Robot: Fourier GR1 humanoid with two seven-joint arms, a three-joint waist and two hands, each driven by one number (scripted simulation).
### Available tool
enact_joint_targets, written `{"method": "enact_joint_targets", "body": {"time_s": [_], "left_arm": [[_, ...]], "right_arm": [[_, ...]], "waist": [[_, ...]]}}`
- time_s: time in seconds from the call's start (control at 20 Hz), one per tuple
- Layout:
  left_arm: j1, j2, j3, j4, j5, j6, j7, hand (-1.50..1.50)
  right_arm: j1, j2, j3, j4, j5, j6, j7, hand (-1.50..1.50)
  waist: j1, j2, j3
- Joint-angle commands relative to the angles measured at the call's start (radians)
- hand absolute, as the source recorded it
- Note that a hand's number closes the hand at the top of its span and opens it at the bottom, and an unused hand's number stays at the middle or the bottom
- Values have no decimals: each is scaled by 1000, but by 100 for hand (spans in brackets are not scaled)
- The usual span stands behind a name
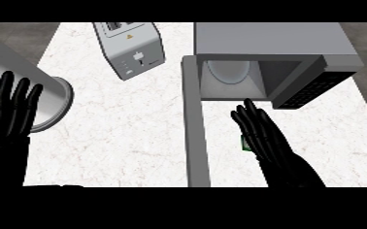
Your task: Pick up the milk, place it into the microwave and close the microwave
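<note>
- White marbled desk (129,140) fills our view, with darker floor showing past its left edge.
- Nearest to us, our right hand (264,138) comes in from the lower edge, fingers straight and held close together, pointing up toward the microwave's mouth.
- Just beside that hand's lower left edge we see a small green and white sliver (245,144); we take it for the milk, mostly hidden by the hand. Whether the hand touches it we cannot tell.
- At the left edge our left hand (18,109) rests with fingers up, straight and slightly spread, holding nothing.
- Just beside it is a long grey cylinder (58,102), partly cut off by that hand.
- Left of the right hand, the microwave door (195,126) stands swung open, running as a long grey bar toward us.
- Farther back sits the microwave (272,41), its cavity open with a pale round turntable (229,72) inside and a dark control panel (315,88) at its right.
- Toward the back left, a silver toaster (129,48) stands tilted on the desk, well apart from the microwave.
</note>
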Motion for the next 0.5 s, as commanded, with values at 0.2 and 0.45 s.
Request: {"method": "enact_joint_targets", "body": {"time_s": [0.2,0.45], "left_arm": [[149,-41,6,-48,45,-58,-61,-150],[223,-9,81,-34,105,-140,-122,-150]], "right_arm": [[73,6,132,-67,96,-106,0,-150],[67,-8,32,15,118,-123,-58,-150]], "waist": [[-5,0,1],[-1,1,1]]}}
